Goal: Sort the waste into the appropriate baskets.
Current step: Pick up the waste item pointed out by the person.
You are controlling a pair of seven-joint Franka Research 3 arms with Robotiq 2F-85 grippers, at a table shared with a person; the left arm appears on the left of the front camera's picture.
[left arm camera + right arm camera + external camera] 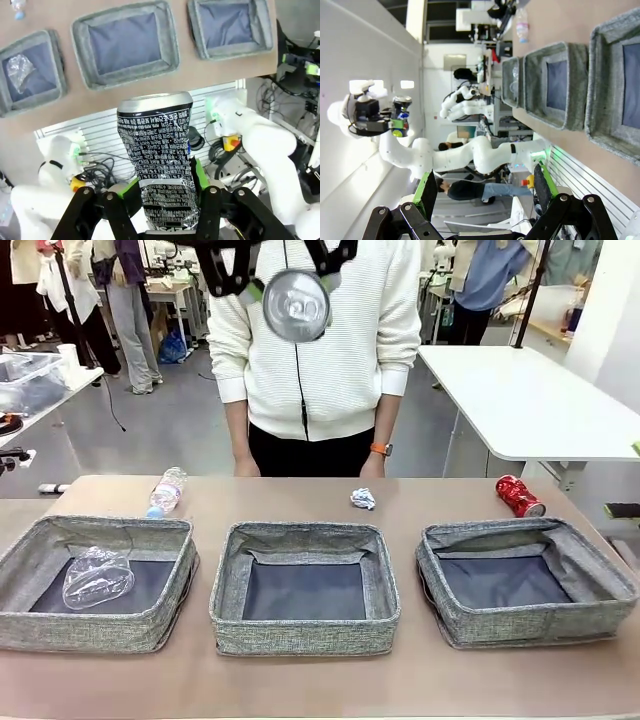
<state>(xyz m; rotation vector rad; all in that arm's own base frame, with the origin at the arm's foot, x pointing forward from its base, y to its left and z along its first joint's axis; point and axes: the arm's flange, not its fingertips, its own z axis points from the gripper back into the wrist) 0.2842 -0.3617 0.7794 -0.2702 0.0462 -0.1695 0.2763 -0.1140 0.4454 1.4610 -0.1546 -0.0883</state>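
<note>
My left gripper (290, 282) hangs high over the table, shut on a dark blue-black drink can (297, 308) whose end faces the front camera. In the left wrist view the can (156, 165) stands between the green pads of the left gripper (165, 182), with the three grey baskets far below. The left basket (100, 530) holds a crushed clear plastic cup (98, 577). The middle basket (305, 536) and the right basket (520, 534) show bare dark bottoms. My right gripper (485, 187) stands open, nothing between its fingers.
Beyond the baskets lie a clear plastic bottle (166, 491), a crumpled white paper ball (363, 499) and a red drink can (519, 496). A person in a white sweater (310, 360) stands at the far edge, hands near the table.
</note>
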